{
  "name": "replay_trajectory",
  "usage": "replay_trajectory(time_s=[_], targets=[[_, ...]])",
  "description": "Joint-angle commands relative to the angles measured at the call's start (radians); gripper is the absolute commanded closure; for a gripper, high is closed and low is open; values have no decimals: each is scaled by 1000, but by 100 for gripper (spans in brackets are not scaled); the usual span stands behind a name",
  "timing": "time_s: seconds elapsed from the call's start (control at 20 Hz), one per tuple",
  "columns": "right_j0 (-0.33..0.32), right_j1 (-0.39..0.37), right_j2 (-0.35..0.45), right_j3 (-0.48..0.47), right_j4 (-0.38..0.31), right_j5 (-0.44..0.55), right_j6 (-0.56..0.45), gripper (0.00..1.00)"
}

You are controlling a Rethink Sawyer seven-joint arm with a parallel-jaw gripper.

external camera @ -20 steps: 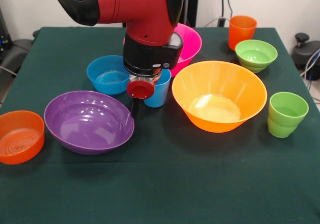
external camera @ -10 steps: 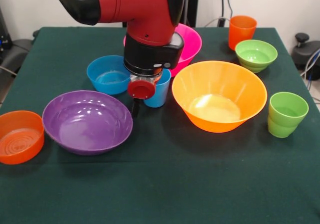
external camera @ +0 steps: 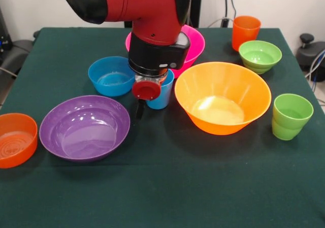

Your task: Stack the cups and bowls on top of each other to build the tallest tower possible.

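Green cloth covers the table [external camera: 167, 197], nothing stacked yet. Gripper [external camera: 138, 108] hangs by the purple bowl [external camera: 84, 128]; its state I cannot tell. Next: grasp that rim.

The table [external camera: 167, 187] is covered in dark green cloth, matt and faintly napped. The large yellow-orange bowl [external camera: 222, 97] and the wide purple bowl [external camera: 84, 128] are glossy plastic, both catching bright highlights inside. The small blue bowl [external camera: 110, 75], small green bowl [external camera: 260, 56] and pink bowl [external camera: 193, 45] look equally smooth and shiny. The lime green cup [external camera: 291, 116] and orange cup [external camera: 246, 31] are smooth, slightly translucent plastic. The arm [external camera: 147, 14] has a glossy red shell with black parts.
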Motion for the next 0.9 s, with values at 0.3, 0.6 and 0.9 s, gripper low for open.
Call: replay_trajectory(time_s=[0.3, 0.6, 0.9], targets=[[35, -94, -59, 46, -27, 8, 35, 0], [37, -79, -50, 3, -36, 17, -44, 0], [36, -51, -54, -21, -48, 9, -59, 0]])
